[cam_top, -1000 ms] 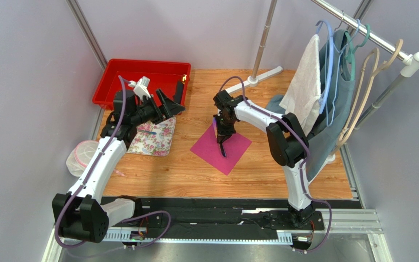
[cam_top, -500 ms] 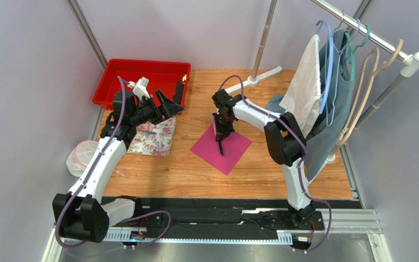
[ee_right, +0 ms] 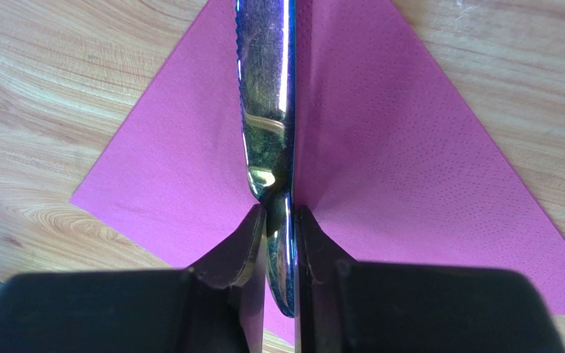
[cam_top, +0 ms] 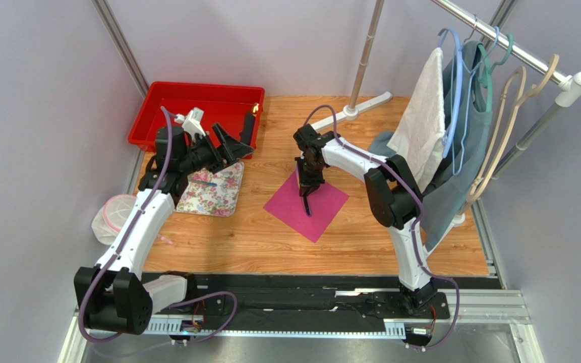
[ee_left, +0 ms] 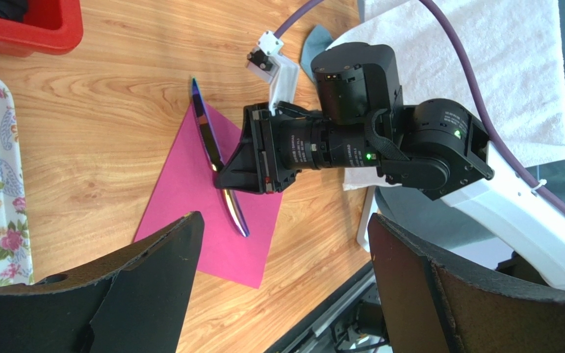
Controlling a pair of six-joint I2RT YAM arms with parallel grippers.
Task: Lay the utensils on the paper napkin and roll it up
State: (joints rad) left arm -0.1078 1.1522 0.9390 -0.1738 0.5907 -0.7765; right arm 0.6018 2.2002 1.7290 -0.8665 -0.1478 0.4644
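Currently the left gripper (cam_top: 237, 141) hovers over the table (cam_top: 256, 234) with its jaws spread wide and nothing between them. The red bin (cam_top: 195, 94) is at its 11 o'clock and the floral tray (cam_top: 214, 195) at its 7 o'clock. A thin bluish utensil (cam_top: 204, 182) lies on that tray, too small to identify. Well to the gripper's 4 o'clock, the magenta napkin (cam_top: 322, 213) lies flat on the wood, turned so its corners point at 12, 3, 6 and 9 o'clock. The knife (ee_right: 267, 110) lies along the 12-to-6 diagonal, and its serrated blade tip runs off the 12 o'clock corner. The left wrist view shows the same knife (ee_left: 208, 140) crossing the napkin (ee_left: 182, 191), well apart from the left gripper (ee_left: 284, 224). The right gripper (cam_top: 307, 190) reaches in from the napkin's 12 o'clock and points down at it. In the right wrist view the right gripper (ee_right: 279, 219) is nearly closed, with its fingertips (ee_right: 252, 228) pressed against both sides of the knife's handle. The blade extends toward 12 o'clock from the fingers, with the napkin (ee_right: 396, 162) underneath.
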